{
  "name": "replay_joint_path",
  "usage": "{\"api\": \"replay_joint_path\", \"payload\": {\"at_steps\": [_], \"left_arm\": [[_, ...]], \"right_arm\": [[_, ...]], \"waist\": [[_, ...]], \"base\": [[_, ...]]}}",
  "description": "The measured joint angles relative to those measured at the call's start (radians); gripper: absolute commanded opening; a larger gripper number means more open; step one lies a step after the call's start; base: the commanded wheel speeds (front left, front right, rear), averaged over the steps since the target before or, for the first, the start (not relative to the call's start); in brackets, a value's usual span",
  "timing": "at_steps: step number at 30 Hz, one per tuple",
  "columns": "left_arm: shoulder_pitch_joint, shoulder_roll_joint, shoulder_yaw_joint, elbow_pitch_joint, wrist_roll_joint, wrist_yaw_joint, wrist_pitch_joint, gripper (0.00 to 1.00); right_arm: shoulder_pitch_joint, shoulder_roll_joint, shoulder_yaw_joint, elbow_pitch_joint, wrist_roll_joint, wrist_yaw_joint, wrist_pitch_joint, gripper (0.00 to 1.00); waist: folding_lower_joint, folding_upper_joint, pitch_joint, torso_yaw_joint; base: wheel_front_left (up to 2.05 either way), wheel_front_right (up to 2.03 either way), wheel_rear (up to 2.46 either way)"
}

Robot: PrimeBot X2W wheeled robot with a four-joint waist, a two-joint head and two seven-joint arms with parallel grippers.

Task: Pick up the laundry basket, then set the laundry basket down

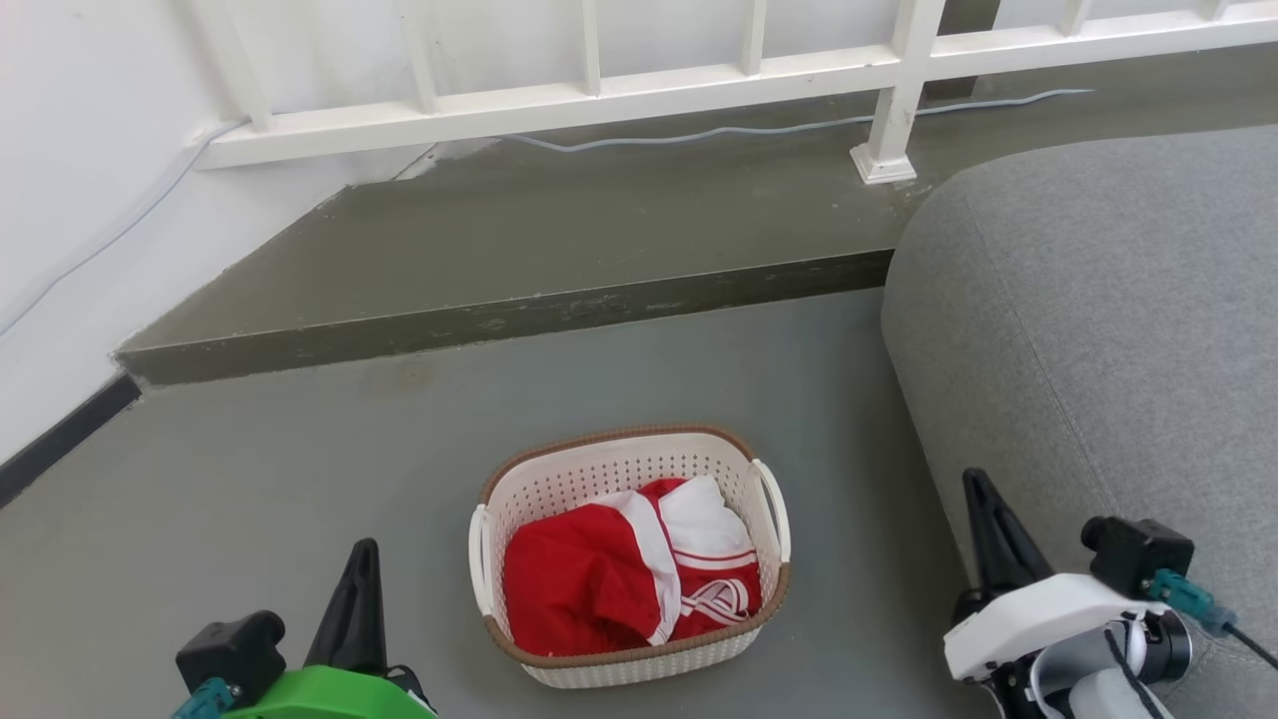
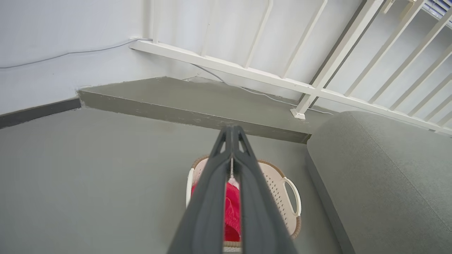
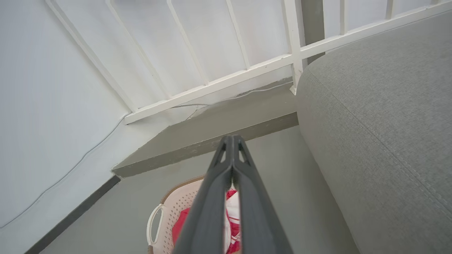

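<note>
The left gripper [image 1: 365, 559] has its two dark fingers pressed tight together, tip to tip, with nothing between them. In the left wrist view the fingers [image 2: 212, 197] meet at the top, with just a thin slit lower down. The right gripper [image 1: 978, 491] is pinched closed the same way and it holds nothing too. Both grippers hang in the air and do not touch the laundry basket [image 1: 599, 477].

The left gripper is to the left of the laundry basket and a bit nearer the robot. The right gripper is to the right of the basket, well apart from it.

The laundry basket stands upright on the grey floor [image 1: 250, 469]. Its walls are cream white with lots of little holes, and a brown rim runs round the top. A white handle [image 1: 775, 511] sits on each of its two sides. Inside the basket lie red and white clothes [image 1: 589, 584], all bunched up and lower than the rim.

To the right of the basket is a big grey sofa [image 1: 1098, 300], near it but not touching. Behind the basket, away from the robot, the floor goes up one low step [image 1: 499, 240]. Past the step stands a white railing [image 1: 599, 100], and a thin pale cable [image 1: 749, 130] runs along its foot. Far off to the left of the basket is a white wall [image 1: 80, 150].
</note>
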Motion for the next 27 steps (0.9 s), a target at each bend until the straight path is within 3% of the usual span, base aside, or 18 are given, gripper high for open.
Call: {"api": "replay_joint_path", "payload": {"at_steps": [27], "left_arm": [[-0.019,-0.002,0.08,0.037,-0.338,-0.043,0.085,0.0]], "right_arm": [[-0.019,0.007,-0.104,0.005,0.364,0.041,0.086,0.0]], "waist": [[0.0,0.0,0.003,0.004]], "base": [[0.0,0.0,0.0]]}}
